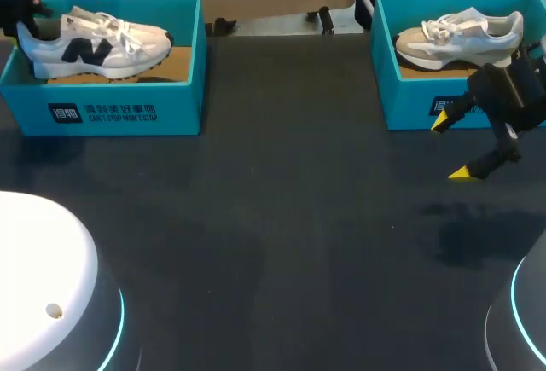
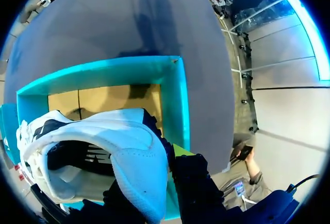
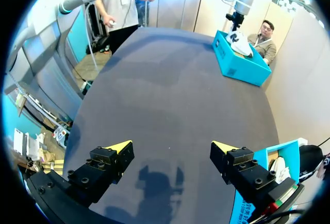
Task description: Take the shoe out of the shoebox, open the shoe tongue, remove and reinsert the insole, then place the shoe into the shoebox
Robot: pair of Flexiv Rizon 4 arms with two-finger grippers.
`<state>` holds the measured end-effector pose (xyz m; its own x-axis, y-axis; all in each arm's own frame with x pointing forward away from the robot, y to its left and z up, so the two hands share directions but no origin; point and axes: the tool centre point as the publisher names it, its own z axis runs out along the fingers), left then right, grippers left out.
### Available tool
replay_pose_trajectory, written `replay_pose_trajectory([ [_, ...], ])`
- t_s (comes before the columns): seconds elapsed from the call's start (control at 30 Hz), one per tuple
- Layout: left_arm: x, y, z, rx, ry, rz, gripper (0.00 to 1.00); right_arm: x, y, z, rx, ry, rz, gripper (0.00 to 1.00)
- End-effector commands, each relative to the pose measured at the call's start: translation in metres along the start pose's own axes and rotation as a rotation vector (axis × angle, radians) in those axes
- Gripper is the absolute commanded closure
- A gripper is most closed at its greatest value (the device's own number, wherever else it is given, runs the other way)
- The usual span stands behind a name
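Note:
A white shoe point(image 1: 94, 43) with a navy logo is over the left teal shoebox point(image 1: 111, 107), heel toward the box's left wall. My left gripper point(image 1: 24, 23) is shut on its heel. In the left wrist view the heel collar of the shoe point(image 2: 129, 152) is pinched between the fingers of the left gripper point(image 2: 157, 180), with the box's brown floor point(image 2: 113, 98) below. My right gripper point(image 1: 452, 147) hangs open and empty above the table, in front of the right shoebox point(image 1: 409, 102). The right gripper point(image 3: 171, 149) holds nothing between its yellow tips.
The right shoebox holds a beige and white shoe point(image 1: 461, 37). Dark tabletop point(image 1: 281, 217) stretches between and in front of the two boxes. White arm bases stand at the near left point(image 1: 43, 286) and near right point(image 1: 525, 320) corners.

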<state>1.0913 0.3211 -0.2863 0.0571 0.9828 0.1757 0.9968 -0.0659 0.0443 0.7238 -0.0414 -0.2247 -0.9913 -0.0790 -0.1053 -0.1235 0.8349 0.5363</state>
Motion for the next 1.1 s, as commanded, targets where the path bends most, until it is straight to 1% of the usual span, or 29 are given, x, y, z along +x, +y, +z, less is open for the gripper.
replay_pose_trajectory([
  [0.03,-0.003,-0.003,0.009,-0.008,-0.002,0.0,1.0,0.0,0.0,0.001,0.002,0.001,0.001,0.0],
  [0.13,-0.006,-0.005,0.015,-0.008,-0.018,0.004,1.0,0.0,0.0,0.001,0.002,0.001,0.001,0.0],
  [0.37,-0.012,-0.016,0.019,-0.001,-0.029,0.008,1.0,0.0,0.0,0.001,0.002,0.001,0.001,0.0],
  [0.77,-0.02,-0.036,0.033,0.012,-0.03,0.025,1.0,0.0,0.0,0.001,0.002,0.001,0.001,0.0],
  [0.97,-0.021,-0.041,0.04,0.026,-0.029,0.017,1.0,0.0,0.0,0.001,0.002,0.001,0.001,0.0],
  [1.1,-0.02,-0.041,0.048,0.035,-0.023,0.009,1.0,0.0,0.0,0.001,0.002,0.001,0.001,0.0],
])
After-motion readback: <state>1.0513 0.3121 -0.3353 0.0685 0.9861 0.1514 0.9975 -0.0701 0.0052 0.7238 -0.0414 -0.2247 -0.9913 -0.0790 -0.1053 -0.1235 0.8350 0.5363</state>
